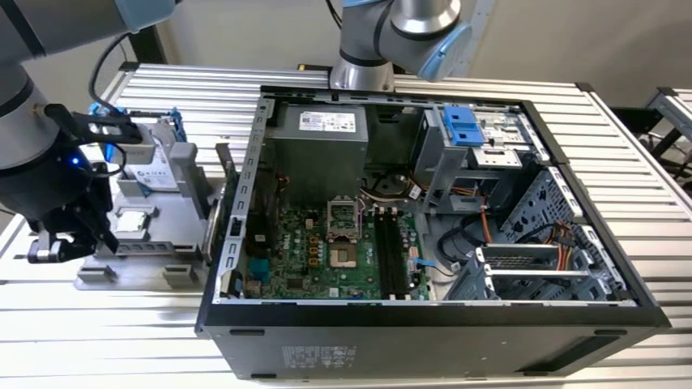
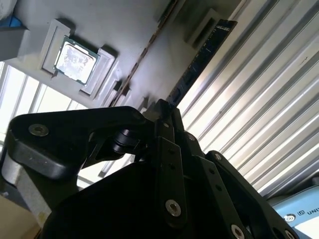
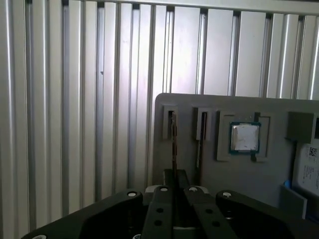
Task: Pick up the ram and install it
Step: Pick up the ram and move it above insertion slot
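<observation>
The ram (image 3: 173,144) is a thin stick seen edge-on, held in my gripper above the slots of the grey fixture (image 3: 224,174). In the second wrist view the ram (image 2: 199,57) runs as a long dark strip away from the fingers. My gripper (image 3: 174,181) sits over its near end with the fingers (image 3: 160,209) drawn in against both sides of the stick. In the exterior view my gripper (image 1: 49,251) hangs over the front left end of the fixture (image 1: 141,271). The black motherboard slots (image 1: 395,251) lie inside the open computer case (image 1: 433,316).
A small square processor chip (image 3: 245,137) rests in its fixture pocket beside the ram slots, and a hard drive in a blue frame (image 1: 151,166) stands behind it. A second arm's base (image 1: 362,69) rises behind the case. Slatted metal table (image 1: 97,340) surrounds everything.
</observation>
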Robot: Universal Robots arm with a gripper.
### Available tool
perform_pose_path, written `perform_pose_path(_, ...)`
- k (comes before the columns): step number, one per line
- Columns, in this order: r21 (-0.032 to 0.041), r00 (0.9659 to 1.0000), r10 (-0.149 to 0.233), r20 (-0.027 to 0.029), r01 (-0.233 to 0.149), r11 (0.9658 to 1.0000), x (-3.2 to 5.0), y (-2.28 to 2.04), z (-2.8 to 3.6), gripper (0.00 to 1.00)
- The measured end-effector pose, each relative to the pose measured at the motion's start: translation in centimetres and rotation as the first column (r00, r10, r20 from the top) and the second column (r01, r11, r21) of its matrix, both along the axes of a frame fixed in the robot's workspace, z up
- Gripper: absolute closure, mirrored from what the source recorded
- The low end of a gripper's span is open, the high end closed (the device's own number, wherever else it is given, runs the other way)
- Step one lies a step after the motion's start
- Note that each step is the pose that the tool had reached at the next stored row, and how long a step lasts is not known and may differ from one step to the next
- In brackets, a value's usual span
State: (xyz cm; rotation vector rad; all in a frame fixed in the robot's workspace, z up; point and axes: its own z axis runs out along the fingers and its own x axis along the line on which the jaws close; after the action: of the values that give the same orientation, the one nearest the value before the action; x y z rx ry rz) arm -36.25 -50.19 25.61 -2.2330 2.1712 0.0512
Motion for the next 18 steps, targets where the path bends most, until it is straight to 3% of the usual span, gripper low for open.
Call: perform_pose_path(18, 0.0, 1.0, 0.0, 0.0, 0.0, 1.0, 0.01, -0.01, 2.86, 1.0)
